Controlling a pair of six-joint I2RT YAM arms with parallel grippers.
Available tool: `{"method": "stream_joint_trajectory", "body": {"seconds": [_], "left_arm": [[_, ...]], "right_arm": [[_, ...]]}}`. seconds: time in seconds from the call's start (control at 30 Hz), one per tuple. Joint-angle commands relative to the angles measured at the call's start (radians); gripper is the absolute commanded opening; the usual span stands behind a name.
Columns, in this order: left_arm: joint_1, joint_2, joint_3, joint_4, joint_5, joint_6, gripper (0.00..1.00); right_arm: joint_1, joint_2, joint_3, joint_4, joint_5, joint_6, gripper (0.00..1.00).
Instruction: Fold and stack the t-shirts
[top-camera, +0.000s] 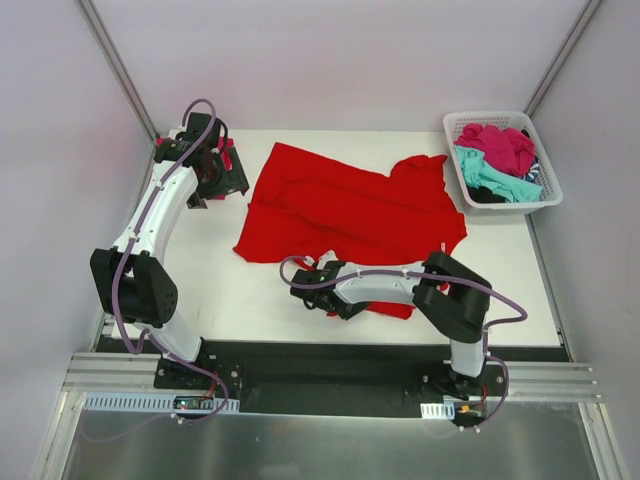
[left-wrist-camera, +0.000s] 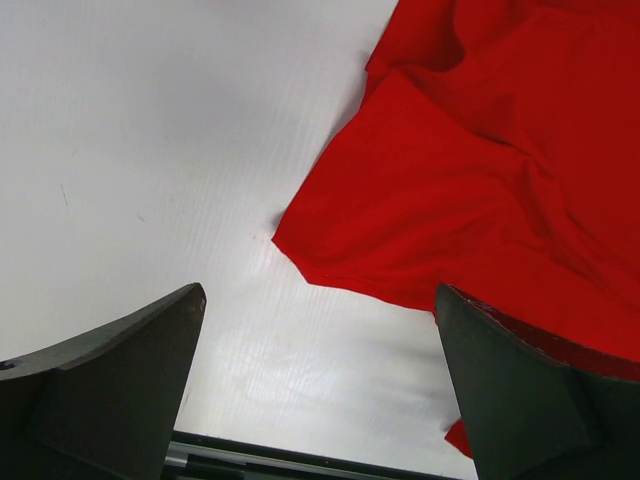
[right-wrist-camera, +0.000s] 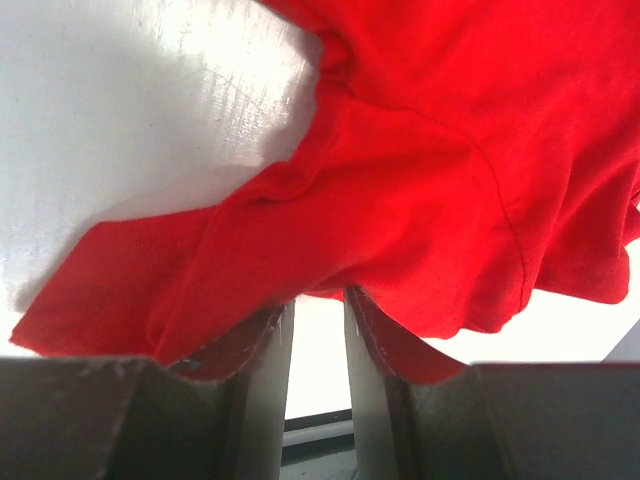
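Shirts are in three places on the table (top-camera: 230, 290). One large red t-shirt (top-camera: 350, 205) lies spread but wrinkled over the middle and far part of the white surface. More red cloth lies at the far left, under the left gripper. The others are in the white basket (top-camera: 548, 190) at the far right corner: a magenta shirt (top-camera: 500, 145) on top, a teal shirt (top-camera: 495, 182) on the near side of it, and a dark cloth (top-camera: 487, 196) (only a small piece shows).

The left arm (top-camera: 160, 200) reaches to the far left part of the table. The left fingers (left-wrist-camera: 110, 390) are spread wide and nothing is between them. In the left wrist view they are over bare table, just beside a pointed corner of the red t-shirt (left-wrist-camera: 480, 180).

The right arm (top-camera: 390, 285) is bent low along the near side, with its end at the near edge of the red t-shirt. In the right wrist view the right fingers (right-wrist-camera: 265, 370) stand close to each other with a narrow gap, and white table shows through this gap. The red t-shirt (right-wrist-camera: 430, 170) lies behind the tips of both fingers. I cannot tell if they really pinch the cloth or if they are only close to it.
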Motion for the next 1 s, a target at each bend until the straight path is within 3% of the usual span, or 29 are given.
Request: {"method": "stream_joint_trajectory", "body": {"seconds": [0.0,0.13,0.23,0.27,0.3,0.53,0.73,0.97], "left_arm": [[0.014,-0.045,-0.014,-0.021,-0.006,0.02,0.99],[0.015,-0.042,-0.016,-0.019,-0.008,0.026,0.99],[0.015,-0.041,-0.011,-0.022,-0.005,0.027,0.99],[0.015,-0.039,-0.01,-0.022,-0.005,0.027,0.99],[0.015,-0.039,-0.011,-0.022,-0.005,0.027,0.99],[0.015,-0.033,-0.011,-0.027,0.005,0.027,0.99],[0.015,-0.031,-0.019,-0.025,0.017,0.023,0.99],[0.015,-0.031,-0.014,-0.025,0.029,0.023,0.99]], "right_arm": [[0.006,0.029,0.01,0.005,0.023,-0.02,0.29],[-0.007,0.045,0.005,0.017,0.036,-0.042,0.27],[-0.02,0.054,0.007,0.022,0.039,-0.057,0.16],[-0.025,0.057,0.008,0.025,0.043,-0.059,0.04],[-0.028,0.057,0.01,0.024,0.043,-0.062,0.01],[-0.025,-0.055,0.033,-0.037,0.014,-0.07,0.01],[-0.008,-0.234,0.068,-0.127,-0.101,-0.091,0.01],[-0.011,-0.322,0.077,-0.176,-0.251,-0.158,0.01]]}}
